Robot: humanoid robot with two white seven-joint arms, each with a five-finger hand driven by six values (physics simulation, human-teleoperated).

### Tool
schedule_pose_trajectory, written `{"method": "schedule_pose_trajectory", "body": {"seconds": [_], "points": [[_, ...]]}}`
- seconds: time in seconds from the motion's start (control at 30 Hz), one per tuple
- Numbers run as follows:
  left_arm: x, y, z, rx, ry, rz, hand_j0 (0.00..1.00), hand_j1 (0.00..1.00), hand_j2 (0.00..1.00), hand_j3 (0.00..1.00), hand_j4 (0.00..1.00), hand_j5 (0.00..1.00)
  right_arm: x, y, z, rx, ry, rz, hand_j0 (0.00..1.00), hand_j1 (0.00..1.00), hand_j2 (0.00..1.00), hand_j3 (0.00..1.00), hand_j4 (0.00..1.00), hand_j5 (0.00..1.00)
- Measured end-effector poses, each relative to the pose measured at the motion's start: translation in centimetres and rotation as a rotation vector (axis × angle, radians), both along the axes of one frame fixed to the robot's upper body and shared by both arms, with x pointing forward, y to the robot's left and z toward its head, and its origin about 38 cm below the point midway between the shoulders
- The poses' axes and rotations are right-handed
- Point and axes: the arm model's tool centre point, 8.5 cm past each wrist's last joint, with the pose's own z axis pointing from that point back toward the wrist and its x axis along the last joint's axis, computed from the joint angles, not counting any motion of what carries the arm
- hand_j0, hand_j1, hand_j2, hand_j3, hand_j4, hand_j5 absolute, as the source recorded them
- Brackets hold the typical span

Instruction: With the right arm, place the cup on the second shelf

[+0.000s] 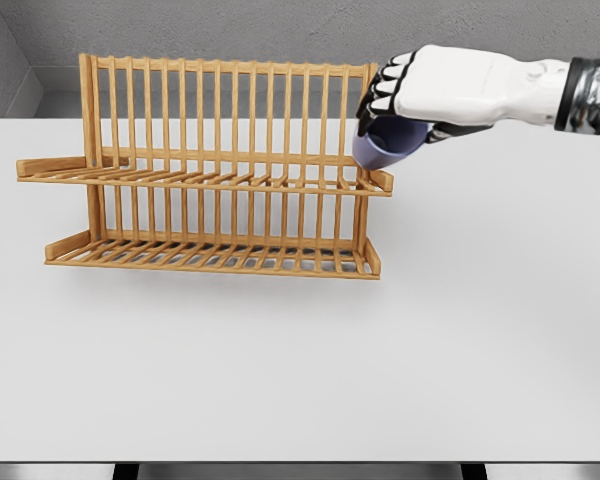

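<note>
The right robot hand [392,100] comes in from the right with its fingers curled around a lavender cup [388,140], held tilted just above the right end of the wooden dish rack's [210,170] upper shelf [205,180], seemingly ready to set it down there. The rack stands on a plain white surface [300,370] before grey walls [280,30].

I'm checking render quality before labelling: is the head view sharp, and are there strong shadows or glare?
Head view: sharp across the frame, no blur or visible distortion; lighting soft and even, no glare on the white table; only a faint shadow under the wooden rack; the purple cup in the right hand looks darker on its underside; mild highlights on the hand's white shell.
</note>
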Motion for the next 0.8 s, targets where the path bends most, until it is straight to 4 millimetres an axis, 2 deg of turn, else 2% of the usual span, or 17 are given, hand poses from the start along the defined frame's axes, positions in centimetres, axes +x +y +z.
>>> {"method": "schedule_pose_trajectory", "body": {"seconds": [0.17,0.2,0.33,0.4,0.43,0.47,0.63,0.73,0.8], "points": [[0.0,0.0,0.0,0.000,0.000,0.000,1.00,1.00,1.00,1.00,1.00,1.00,-0.2,0.5,-0.2,0.001,0.001,0.016,0.65,0.65,0.65,0.65,0.65,0.65],[0.0,0.0,0.0,0.000,0.000,0.000,1.00,1.00,1.00,1.00,1.00,1.00,-0.3,0.6,-0.8,0.002,0.016,0.017,0.65,0.65,0.65,0.65,0.65,0.65],[0.0,0.0,0.0,0.000,0.000,0.000,1.00,1.00,1.00,1.00,1.00,1.00,-0.3,0.9,-1.4,0.004,0.029,0.023,0.66,0.66,0.66,0.66,0.66,0.66],[0.0,0.0,0.0,0.000,0.000,0.000,1.00,1.00,1.00,1.00,1.00,1.00,-0.4,0.8,-1.6,0.004,0.033,0.023,0.74,0.74,0.74,0.74,0.74,0.74],[0.0,0.0,0.0,0.000,0.000,0.000,1.00,1.00,1.00,1.00,1.00,1.00,-0.4,0.8,-1.7,0.003,0.036,0.021,0.91,0.91,0.91,0.91,0.91,0.91],[0.0,0.0,0.0,0.000,0.000,0.000,1.00,1.00,1.00,1.00,1.00,1.00,-0.4,0.6,-1.9,0.002,0.040,0.018,1.00,1.00,1.00,1.00,1.00,1.00],[0.0,0.0,0.0,0.000,0.000,0.000,1.00,1.00,1.00,1.00,1.00,1.00,-0.8,-0.4,-2.7,-0.004,0.056,-0.002,1.00,1.00,1.00,1.00,1.00,1.00],[0.0,0.0,0.0,0.000,0.000,0.000,1.00,1.00,1.00,1.00,1.00,1.00,-1.2,-0.8,-2.5,-0.010,0.049,-0.004,1.00,1.00,1.00,1.00,1.00,1.00],[0.0,0.0,0.0,0.000,0.000,0.000,1.00,1.00,1.00,1.00,1.00,1.00,-1.5,-1.8,-2.6,0.012,0.048,-0.024,1.00,1.00,1.00,1.00,1.00,1.00]]}}
